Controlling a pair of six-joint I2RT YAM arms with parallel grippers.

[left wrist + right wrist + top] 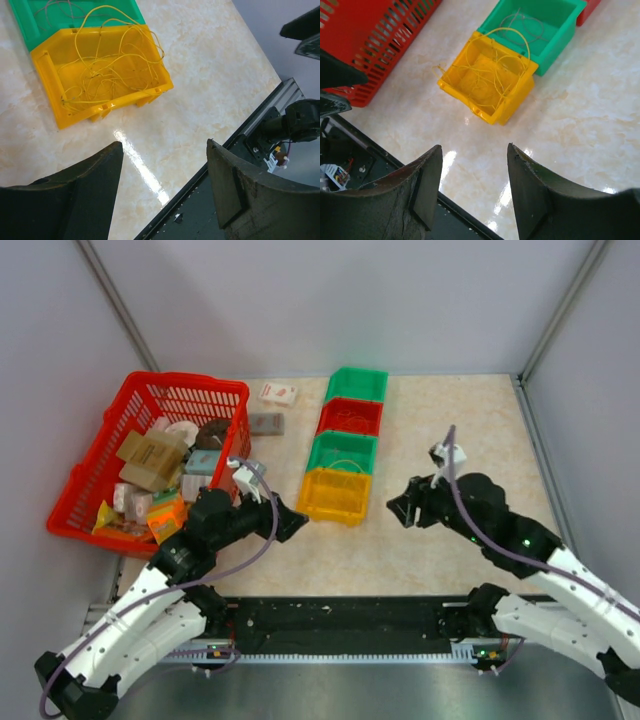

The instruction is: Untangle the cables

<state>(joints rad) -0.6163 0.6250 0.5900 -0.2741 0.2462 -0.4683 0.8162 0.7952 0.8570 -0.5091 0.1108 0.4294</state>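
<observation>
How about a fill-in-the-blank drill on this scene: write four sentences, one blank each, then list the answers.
1. The tangle of thin yellow cables lies in the small plastic bin coloured ____.
2. The neighbouring plastic bin directly behind it is ____.
3. The left gripper and the right gripper both stand ____, holding nothing.
4. In the top view, the big red plastic mesh basket stands to the ____ of these bins.
Answers: yellow; green; open; left.
</observation>
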